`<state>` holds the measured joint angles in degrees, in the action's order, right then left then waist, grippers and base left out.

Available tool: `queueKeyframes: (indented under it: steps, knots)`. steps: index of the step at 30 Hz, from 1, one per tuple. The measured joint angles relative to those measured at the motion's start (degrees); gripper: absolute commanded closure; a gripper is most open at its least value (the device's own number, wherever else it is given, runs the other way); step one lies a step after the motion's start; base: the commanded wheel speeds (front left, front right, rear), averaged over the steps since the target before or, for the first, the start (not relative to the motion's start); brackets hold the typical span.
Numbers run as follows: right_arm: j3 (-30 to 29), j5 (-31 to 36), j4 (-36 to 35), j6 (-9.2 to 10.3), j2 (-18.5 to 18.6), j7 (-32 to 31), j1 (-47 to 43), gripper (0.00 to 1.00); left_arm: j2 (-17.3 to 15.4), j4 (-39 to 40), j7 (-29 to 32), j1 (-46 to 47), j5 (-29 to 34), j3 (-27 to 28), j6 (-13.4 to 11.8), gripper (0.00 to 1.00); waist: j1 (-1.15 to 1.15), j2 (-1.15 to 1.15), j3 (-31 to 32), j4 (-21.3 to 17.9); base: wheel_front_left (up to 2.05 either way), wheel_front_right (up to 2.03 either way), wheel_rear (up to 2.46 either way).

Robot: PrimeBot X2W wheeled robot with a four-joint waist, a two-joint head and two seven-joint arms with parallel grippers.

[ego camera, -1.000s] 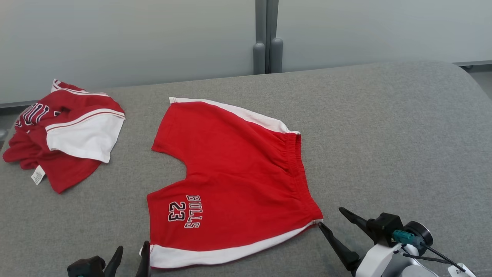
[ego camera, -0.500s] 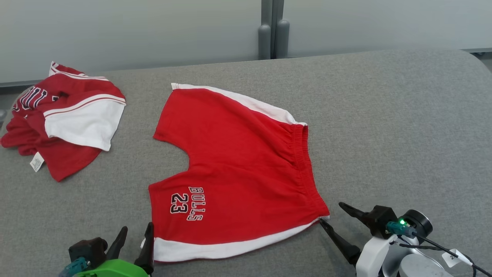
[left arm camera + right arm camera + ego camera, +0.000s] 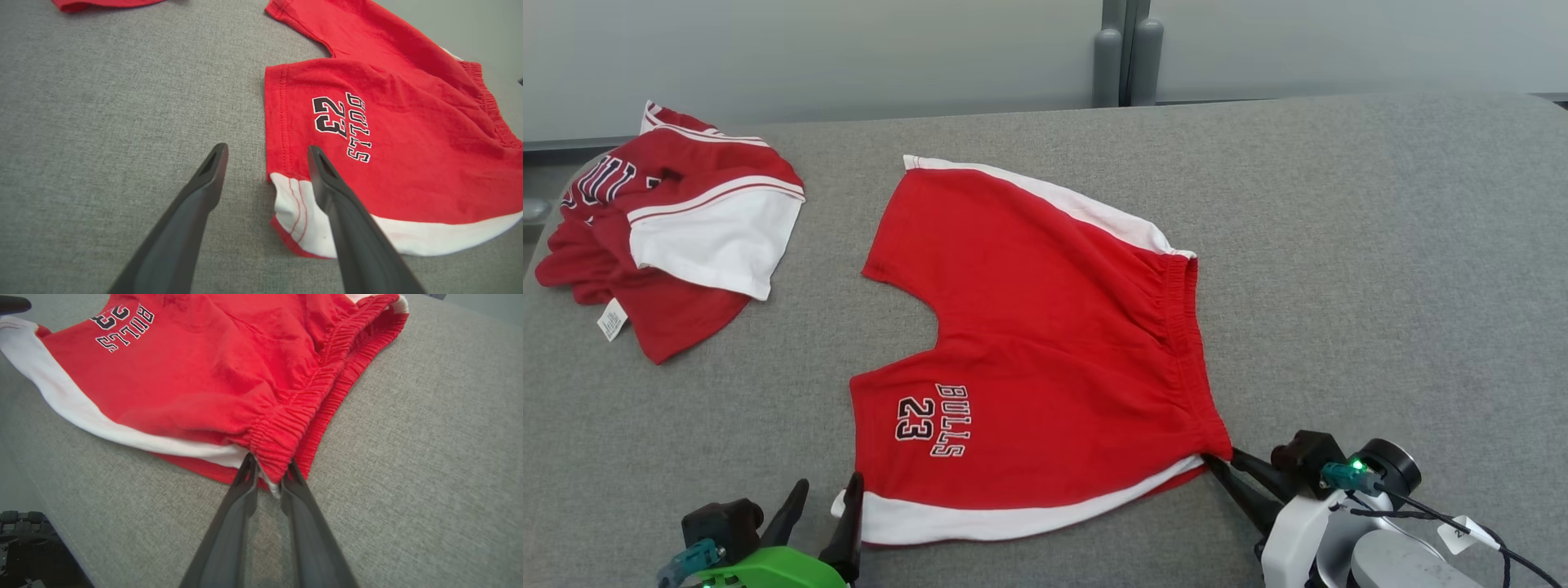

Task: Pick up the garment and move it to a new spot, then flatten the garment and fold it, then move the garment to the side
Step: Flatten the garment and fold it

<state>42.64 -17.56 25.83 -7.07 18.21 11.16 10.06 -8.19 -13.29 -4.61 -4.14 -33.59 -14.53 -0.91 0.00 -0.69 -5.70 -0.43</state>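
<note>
**Head view:** the red shorts (image 3: 1045, 351) lie spread flat in the middle of the surface (image 3: 1380, 286). The waistband is toward the right edge and both leg openings point at the left edge, so the white side stripe runs left to right along the near edge. The right fingers (image 3: 1245, 498) meet the near waistband corner, and the left fingers (image 3: 852, 523) stand at the near hem corner. A second red and white garment (image 3: 678, 237) sits crumpled at the far left corner, well apart.

**Left wrist view:** the left fingers (image 3: 206, 183) are spread wide and grip nothing. One is over bare grey and the other over the white hem corner, whose edge lies between them (closing here would likely catch it).

**Right wrist view:** the right fingers (image 3: 243, 494) are pinched narrow on the elastic waistband corner, with cloth bunched between the tips. Each arm seems to be at its nearest corner, so the fold would probably carry the near stripe toward the far edge.
</note>
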Motion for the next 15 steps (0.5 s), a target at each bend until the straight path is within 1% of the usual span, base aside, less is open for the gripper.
queueKeyframes:
  steps: [2,10,15]
  knots:
    - [0.3,-0.3,0.4,0.00,0.0,0.3,0.1,1.00,0.0,-0.1,0.6,0.1,0.0,-0.6,0.7,0.00,0.00,0.00,-0.1,0.0,0.00,0.00,0.00]
    - [2.1,-1.7,1.6,0.00,0.0,0.9,1.3,1.00,-0.9,-0.3,4.6,0.2,-1.6,-2.2,3.2,0.00,0.00,0.00,-0.3,-0.4,0.00,0.00,0.00]
    - [3.1,-2.3,2.2,0.00,-0.1,1.4,2.0,1.00,-2.7,-0.7,6.4,0.8,-1.6,-2.2,3.5,0.00,0.00,0.00,-0.4,-0.7,0.00,0.00,0.00]
